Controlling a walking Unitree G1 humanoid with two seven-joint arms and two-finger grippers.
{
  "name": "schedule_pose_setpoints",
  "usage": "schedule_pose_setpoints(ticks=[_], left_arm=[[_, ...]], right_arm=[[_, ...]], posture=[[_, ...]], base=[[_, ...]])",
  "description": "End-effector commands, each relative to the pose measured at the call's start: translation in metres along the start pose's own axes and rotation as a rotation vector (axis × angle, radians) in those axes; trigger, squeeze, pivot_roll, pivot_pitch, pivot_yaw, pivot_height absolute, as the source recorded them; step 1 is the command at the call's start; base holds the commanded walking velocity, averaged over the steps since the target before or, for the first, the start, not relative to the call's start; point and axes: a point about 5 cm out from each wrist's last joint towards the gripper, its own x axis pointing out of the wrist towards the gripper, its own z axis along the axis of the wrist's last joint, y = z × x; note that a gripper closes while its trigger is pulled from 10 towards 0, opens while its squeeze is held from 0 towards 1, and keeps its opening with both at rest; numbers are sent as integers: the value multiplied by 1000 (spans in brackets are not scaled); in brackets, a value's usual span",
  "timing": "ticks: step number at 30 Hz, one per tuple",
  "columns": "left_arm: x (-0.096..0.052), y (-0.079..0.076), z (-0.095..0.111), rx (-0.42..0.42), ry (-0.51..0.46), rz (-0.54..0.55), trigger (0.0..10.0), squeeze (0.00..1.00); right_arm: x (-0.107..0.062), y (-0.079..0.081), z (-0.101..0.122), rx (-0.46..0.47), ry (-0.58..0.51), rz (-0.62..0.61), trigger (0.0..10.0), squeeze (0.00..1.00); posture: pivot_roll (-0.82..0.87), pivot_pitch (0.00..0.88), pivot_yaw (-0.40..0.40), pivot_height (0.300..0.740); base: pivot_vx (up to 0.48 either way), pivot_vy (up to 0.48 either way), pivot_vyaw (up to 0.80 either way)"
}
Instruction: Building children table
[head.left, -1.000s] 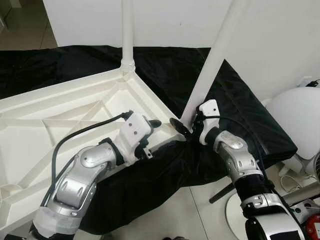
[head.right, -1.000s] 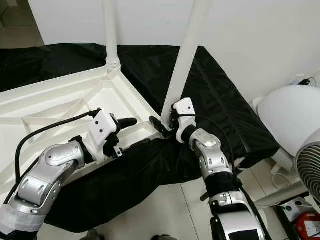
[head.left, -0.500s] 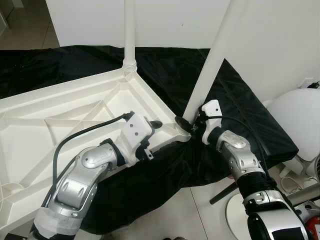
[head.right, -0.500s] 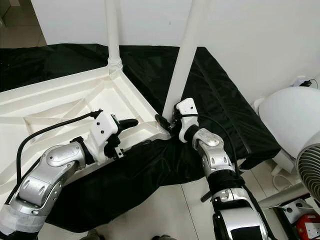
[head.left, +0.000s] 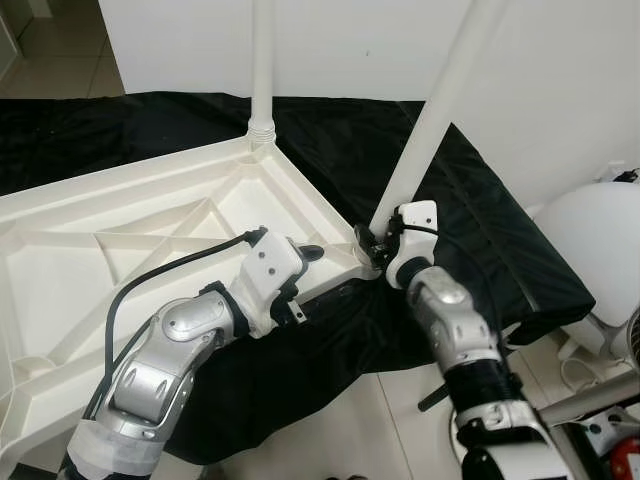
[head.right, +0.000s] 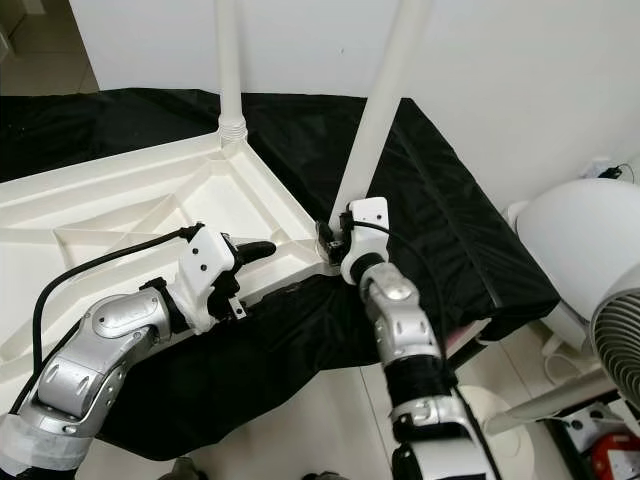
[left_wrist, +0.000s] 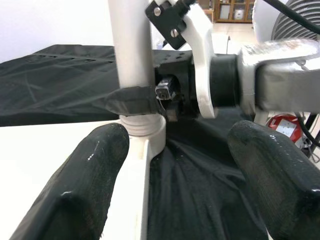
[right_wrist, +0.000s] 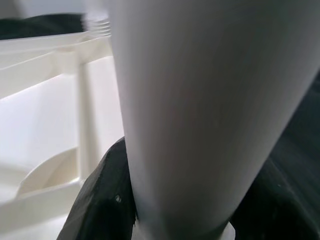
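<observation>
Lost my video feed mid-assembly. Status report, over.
Right gripper shut on near table leg at its corner socket. Left gripper open, over upturned tabletop edge. Far leg seated.

No readable text, labels or numbers.

Your upturned tabletop (head.left: 150, 215) lies on the cloth (head.left: 480, 230) that covers the desk, reaching left from the middle. One leg (head.left: 263, 70) stands at its far corner. A second leg (head.left: 430, 120) leans at the near right corner. Your right gripper (head.left: 368, 243) sits at that leg's foot, fingers (right_wrist: 107, 200) on both sides of it. Your left gripper (left_wrist: 175, 170) rests on the tabletop's near edge, just left of that corner, fingers apart. A fan (head.right: 620, 350) stands on the floor at your far right.
</observation>
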Motion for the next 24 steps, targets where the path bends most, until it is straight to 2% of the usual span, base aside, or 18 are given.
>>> schedule_pose_setpoints(ticks=[1,3,8,9,10,22,23,24], left_arm=[[3,0,3,19,-4,19,10000,0],[3,3,4,9,-9,24,10000,0],[3,3,3,8,-6,22,10000,0],[4,2,3,9,-3,19,10000,0],[4,1,2,8,-3,18,10000,0],[4,0,2,6,-1,17,10000,0],[3,0,2,7,0,17,10000,0],[3,0,3,6,-1,20,10000,0]], right_arm=[[-7,-3,-13,26,51,-95,10000,0],[-10,7,-14,49,51,-147,10000,0],[-13,15,-13,66,57,-174,10000,0],[-14,15,-10,70,40,-175,10000,929],[-15,14,-7,74,23,-158,10000,1000],[-16,6,4,78,-22,-91,10000,1000],[-15,5,4,70,-19,-71,10000,0],[-12,1,6,51,-12,6,10000,0]], posture=[[142,90,-102,740],[140,87,-94,740],[136,89,-89,740],[131,86,-86,740],[132,89,-88,740],[137,94,-89,740],[138,94,-89,740],[142,98,-92,740]], base=[[0,0,0],[0,0,0],[0,0,0],[0,0,0],[0,0,0],[0,0,0],[0,0,0],[0,0,0]])
